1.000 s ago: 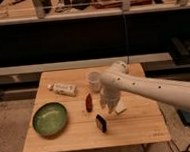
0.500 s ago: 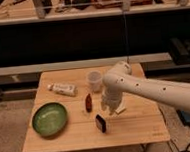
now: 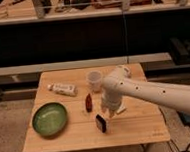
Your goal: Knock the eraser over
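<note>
The eraser [image 3: 100,123] is a small dark block standing upright near the front middle of the wooden table [image 3: 143,129]. My gripper [image 3: 110,111] hangs from the white arm [image 3: 155,93], which reaches in from the right. The gripper sits just above and to the right of the eraser, close to it; I cannot tell whether they touch.
A green bowl [image 3: 50,118] sits at the table's left. A white tube [image 3: 62,88] lies at the back left. A white cup [image 3: 94,80] stands at the back middle. A reddish-brown object [image 3: 89,102] stands just behind the eraser. A small white item [image 3: 121,109] lies by the gripper.
The arm's elbow has shifted slightly to the right and the gripper has moved a little. The eraser still stands in the same place.
</note>
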Robot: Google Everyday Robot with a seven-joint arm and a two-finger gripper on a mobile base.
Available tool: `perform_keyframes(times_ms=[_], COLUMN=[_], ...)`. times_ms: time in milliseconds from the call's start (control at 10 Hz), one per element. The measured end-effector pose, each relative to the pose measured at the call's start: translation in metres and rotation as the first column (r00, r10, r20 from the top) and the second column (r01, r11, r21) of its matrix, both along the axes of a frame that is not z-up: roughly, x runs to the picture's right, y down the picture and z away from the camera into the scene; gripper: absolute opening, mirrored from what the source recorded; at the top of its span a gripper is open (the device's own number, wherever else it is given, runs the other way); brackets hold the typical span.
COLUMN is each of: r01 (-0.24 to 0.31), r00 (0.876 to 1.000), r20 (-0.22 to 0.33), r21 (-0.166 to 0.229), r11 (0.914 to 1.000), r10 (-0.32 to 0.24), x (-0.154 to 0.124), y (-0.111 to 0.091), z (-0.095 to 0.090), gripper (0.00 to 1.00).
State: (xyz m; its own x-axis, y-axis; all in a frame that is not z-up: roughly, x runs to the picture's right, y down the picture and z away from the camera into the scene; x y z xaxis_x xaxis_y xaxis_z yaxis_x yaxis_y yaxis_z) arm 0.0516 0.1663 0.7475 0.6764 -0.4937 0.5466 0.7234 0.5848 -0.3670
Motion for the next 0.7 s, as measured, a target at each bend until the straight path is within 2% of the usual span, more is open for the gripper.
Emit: perform_keyframes(times_ms=[200, 400, 700], r01=[-0.004, -0.014, -0.025], r00=[1.0, 0.999, 1.0], r20=[-0.02, -0.032, -0.019], r21=[0.003, 0.012, -0.017], r11=[1.0, 0.9998, 0.9995], r10=[0.005, 0.014, 0.025], x=[-0.007, -0.016, -0.006], y=[-0.001, -0.014, -0.008], z=[-0.009, -0.019, -0.016], gripper=[0.4, 0.4, 0.4])
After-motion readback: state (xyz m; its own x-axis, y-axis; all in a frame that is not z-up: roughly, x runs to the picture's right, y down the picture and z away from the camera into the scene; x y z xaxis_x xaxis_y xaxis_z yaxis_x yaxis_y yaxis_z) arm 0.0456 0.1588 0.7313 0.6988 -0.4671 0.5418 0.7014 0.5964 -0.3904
